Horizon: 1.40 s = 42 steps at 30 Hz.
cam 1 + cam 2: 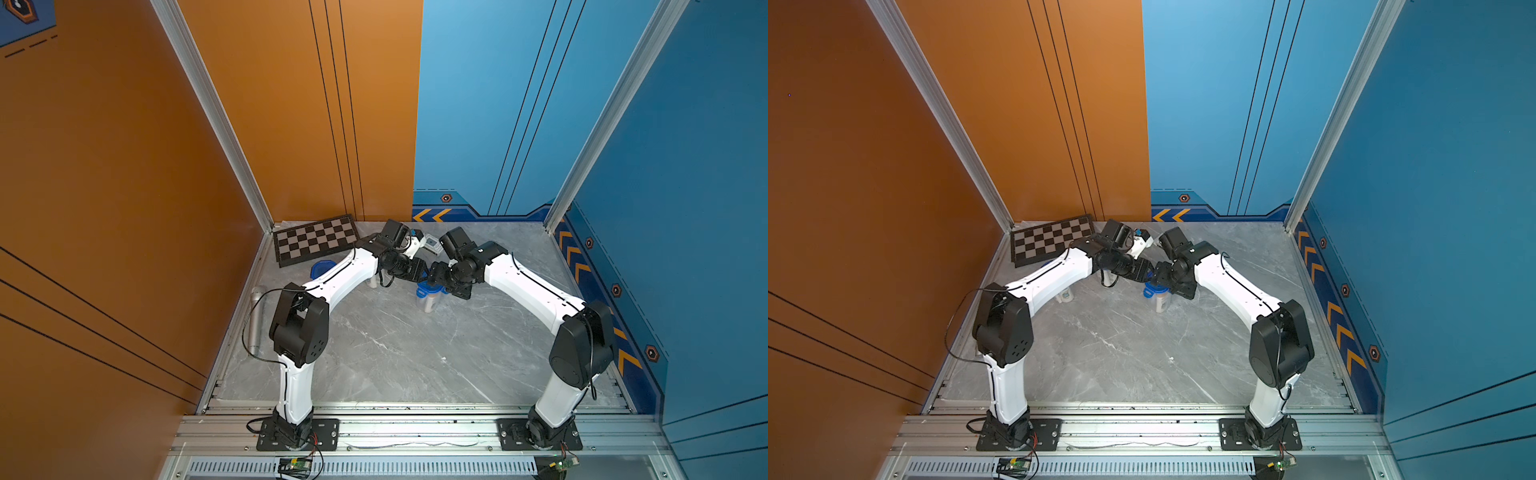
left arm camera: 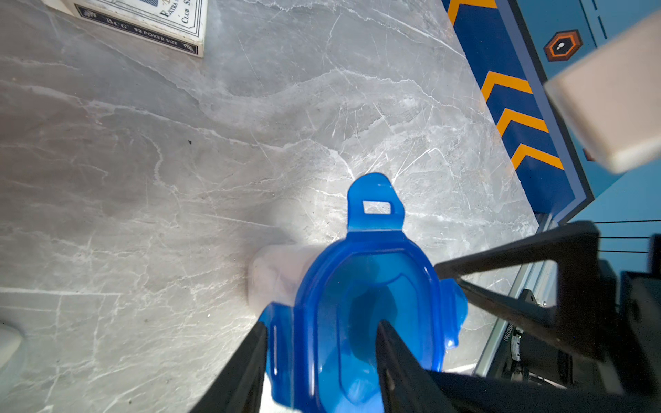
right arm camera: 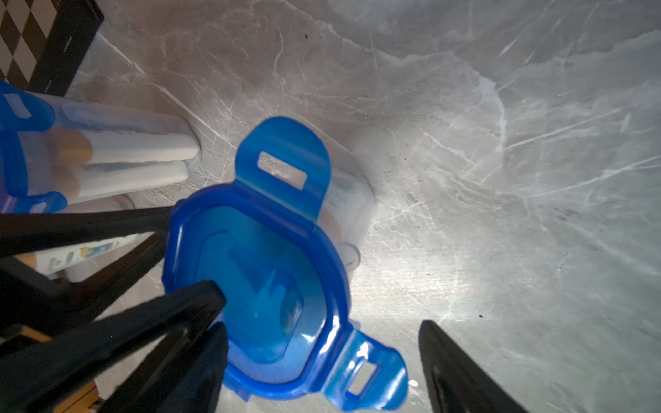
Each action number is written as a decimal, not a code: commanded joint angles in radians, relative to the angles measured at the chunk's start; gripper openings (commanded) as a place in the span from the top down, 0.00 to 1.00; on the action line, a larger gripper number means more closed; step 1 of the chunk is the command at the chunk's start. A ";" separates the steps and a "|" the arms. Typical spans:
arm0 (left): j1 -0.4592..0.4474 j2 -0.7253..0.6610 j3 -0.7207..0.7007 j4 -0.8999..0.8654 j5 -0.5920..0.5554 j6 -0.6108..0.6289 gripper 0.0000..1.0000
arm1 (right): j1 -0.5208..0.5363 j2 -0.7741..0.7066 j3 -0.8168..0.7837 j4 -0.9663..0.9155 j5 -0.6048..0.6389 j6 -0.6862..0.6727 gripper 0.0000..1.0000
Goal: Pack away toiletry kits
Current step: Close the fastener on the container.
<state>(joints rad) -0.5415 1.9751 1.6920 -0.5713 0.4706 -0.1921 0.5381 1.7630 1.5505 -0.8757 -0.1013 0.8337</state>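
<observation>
The clear cup (image 3: 347,200) with its blue lid (image 3: 264,257) is tall, narrow and thin-walled. I judge it light and top-heavy, easy to tip or skate on a polished top. The lid looks like soft, bendy plastic. Its clip tabs, at least three of them, splay outward, so the clips do not look latched. The tabs are the place to take hold, folding each down against the wall while something steadies the lid from above; squeezing the cup's body would likely buckle it.

The left gripper (image 2: 322,325) straddles the lid's rim, one finger outside a side tab and one over the lid's sunken middle — whether it actually pinches I cannot tell. The right gripper (image 3: 322,311) stands wide apart, one fingertip at the lid's edge and the other clear of it over bare table.

This cup stands well out from the chessboard (image 1: 316,239), toward the right arm's side. A second cup (image 3: 107,150), lidded and holding white tubes, stands between it and the chessboard. A card box (image 2: 143,25) lies past the chessboard along the back wall.

The table (image 1: 395,353) is smooth grey marble — little grip there. It is hemmed in by an orange wall (image 1: 124,166) and a blue wall (image 1: 685,208).
</observation>
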 commanded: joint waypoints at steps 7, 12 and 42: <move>-0.021 0.006 -0.032 -0.084 0.030 -0.006 0.50 | 0.047 -0.015 0.105 -0.223 0.161 -0.042 0.11; -0.028 0.004 -0.038 -0.084 0.012 -0.006 0.50 | 0.056 -0.026 0.120 -0.218 0.143 -0.034 0.26; -0.046 0.002 -0.058 -0.084 0.011 -0.030 0.55 | 0.054 -0.077 0.037 -0.169 0.182 -0.037 0.33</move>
<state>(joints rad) -0.5594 1.9598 1.6695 -0.5720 0.4843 -0.2184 0.5831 1.6997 1.5455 -0.9756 0.0273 0.8143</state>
